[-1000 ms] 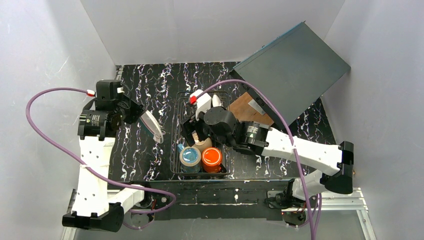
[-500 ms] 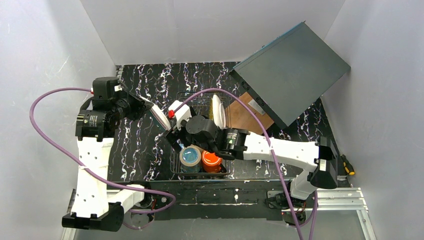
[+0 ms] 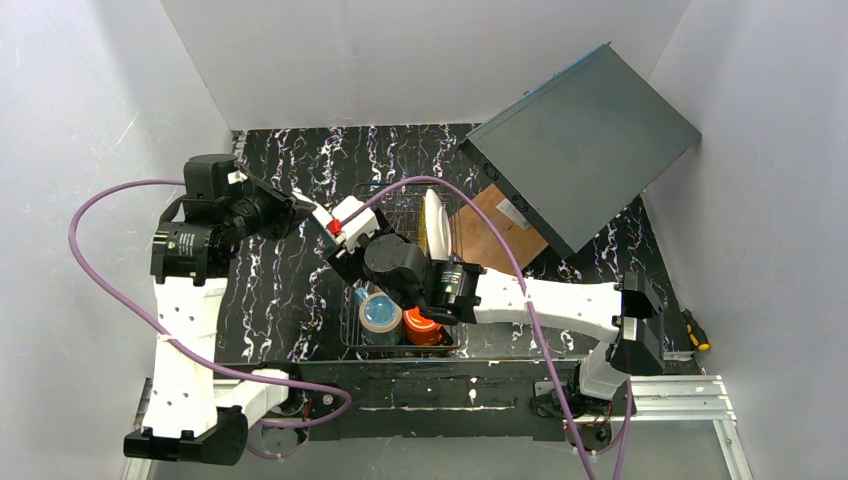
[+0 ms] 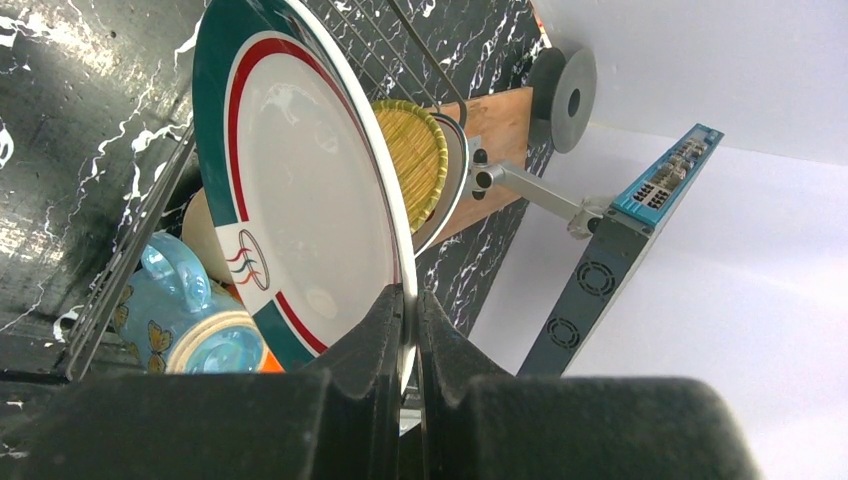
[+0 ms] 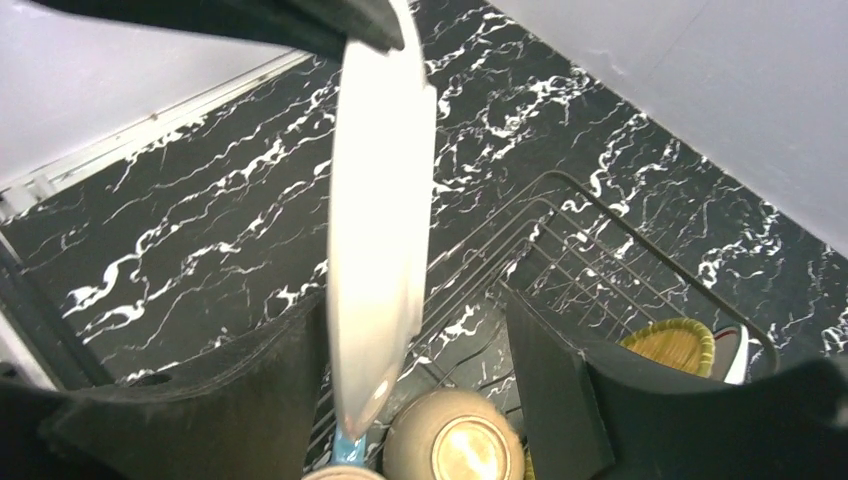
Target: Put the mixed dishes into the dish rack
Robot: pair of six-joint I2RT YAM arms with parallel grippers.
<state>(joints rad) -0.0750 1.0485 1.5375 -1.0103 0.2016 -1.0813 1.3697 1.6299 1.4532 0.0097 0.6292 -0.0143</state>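
My left gripper [image 4: 410, 300] is shut on the rim of the white plate with teal and red marks [image 4: 300, 180] and holds it upright over the dish rack's [image 3: 400, 200] left edge. In the right wrist view the plate [image 5: 375, 250] shows edge-on between my right gripper's [image 5: 410, 370] open fingers, close to the left finger [image 5: 270, 400]. In the rack are the blue patterned mug [image 3: 380, 312], the orange mug [image 3: 422, 325], the upturned white-and-tan bowl [image 5: 450, 440] and the yellow ornate plate [image 3: 433, 222], which stands upright. In the top view both grippers meet at the plate [image 3: 322, 214].
The brown wooden board [image 3: 495, 225] lies right of the rack, under the large grey slanted panel [image 3: 580, 140]. Black marbled table [image 3: 290, 290] spreads left of the rack. White walls enclose the space.
My right gripper has swung left from over the rack to the plate. My left gripper has brought the plate right, toward the rack, so that it now sits between the right fingers.
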